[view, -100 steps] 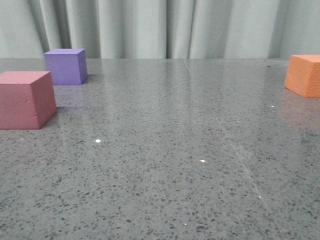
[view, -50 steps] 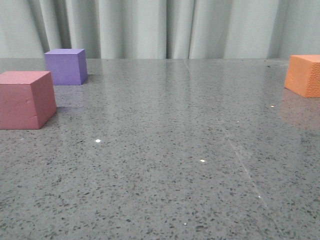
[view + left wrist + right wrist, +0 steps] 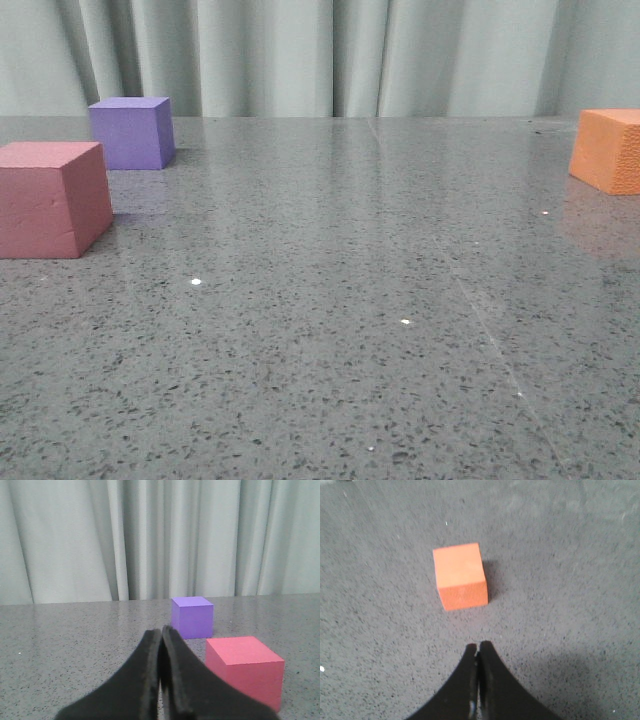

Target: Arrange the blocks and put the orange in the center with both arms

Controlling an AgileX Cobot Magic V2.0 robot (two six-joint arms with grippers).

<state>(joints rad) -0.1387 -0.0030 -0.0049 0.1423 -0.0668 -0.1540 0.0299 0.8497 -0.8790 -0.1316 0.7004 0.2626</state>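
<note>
The pink-red cube (image 3: pixel 52 198) sits at the table's left edge, with the purple cube (image 3: pixel 131 132) behind it. The orange cube (image 3: pixel 607 149) sits at the far right. No gripper shows in the front view. In the left wrist view my left gripper (image 3: pixel 161 630) is shut and empty, above the table, with the purple cube (image 3: pixel 192 616) and the pink-red cube (image 3: pixel 245 670) ahead of it. In the right wrist view my right gripper (image 3: pixel 477 646) is shut and empty, above the table, a short way from the orange cube (image 3: pixel 460 575).
The grey speckled table (image 3: pixel 340 300) runs back to a pale green curtain (image 3: pixel 330 55). A faint scratch line crosses the table's right half.
</note>
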